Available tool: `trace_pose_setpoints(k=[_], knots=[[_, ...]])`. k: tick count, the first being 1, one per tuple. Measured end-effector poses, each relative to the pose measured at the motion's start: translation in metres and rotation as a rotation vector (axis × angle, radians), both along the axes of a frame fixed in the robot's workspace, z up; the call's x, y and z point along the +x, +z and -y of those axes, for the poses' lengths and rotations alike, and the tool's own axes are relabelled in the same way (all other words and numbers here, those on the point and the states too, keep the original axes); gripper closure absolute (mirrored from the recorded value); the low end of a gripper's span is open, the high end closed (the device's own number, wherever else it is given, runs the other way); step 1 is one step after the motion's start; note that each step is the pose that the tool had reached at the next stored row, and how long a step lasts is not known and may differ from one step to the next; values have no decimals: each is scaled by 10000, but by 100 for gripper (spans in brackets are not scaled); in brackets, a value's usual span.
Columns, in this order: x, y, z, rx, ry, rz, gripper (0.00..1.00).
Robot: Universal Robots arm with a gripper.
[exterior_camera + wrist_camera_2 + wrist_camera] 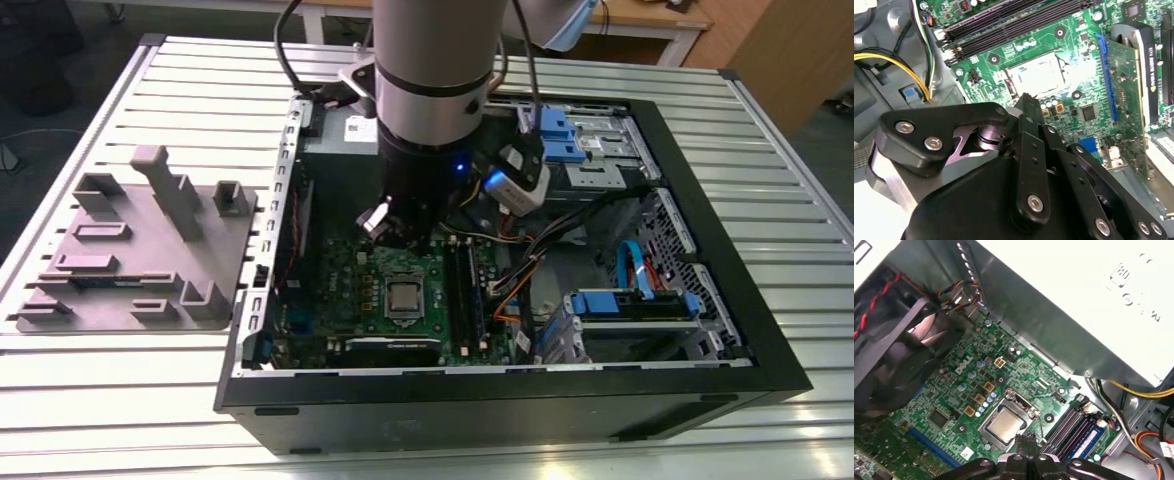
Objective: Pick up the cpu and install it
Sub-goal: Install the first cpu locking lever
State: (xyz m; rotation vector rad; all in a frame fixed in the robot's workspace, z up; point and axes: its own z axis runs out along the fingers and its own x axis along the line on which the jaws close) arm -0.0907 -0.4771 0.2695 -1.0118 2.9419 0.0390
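Observation:
The cpu (404, 296) lies flat in its metal-framed socket in the middle of the green motherboard (340, 290) inside the open computer case. Its pale silvery top shows in both wrist views, cpu (1041, 75) and cpu (1004, 422). My gripper (404, 238) hangs from the arm just behind and above the socket. Its black fingers meet in one narrow tip in both wrist views, gripper (1025, 100) and gripper (1024, 442), shut with nothing between them. The tip stands beside the socket's edge, clear of the chip.
Black memory slots (1074, 427) run beside the socket. A graphics card (1136, 75) stands along the board's near edge. The grey power-supply box (1079, 290) crowds the far side and a fan (894, 365) the left side, with yellow cables (909, 70). A grey fixture block (134, 250) sits at the exterior view's left.

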Motion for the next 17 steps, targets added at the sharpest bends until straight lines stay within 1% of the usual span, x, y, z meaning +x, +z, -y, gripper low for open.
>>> trace_pose_setpoints(k=[5,7,11,17], knots=[[27,-1,-71,1,0,4,90],[35,-4,-93,0,0,4,90],[68,-28,-109,4,0,5,90],[136,-98,-124,9,0,4,90]])
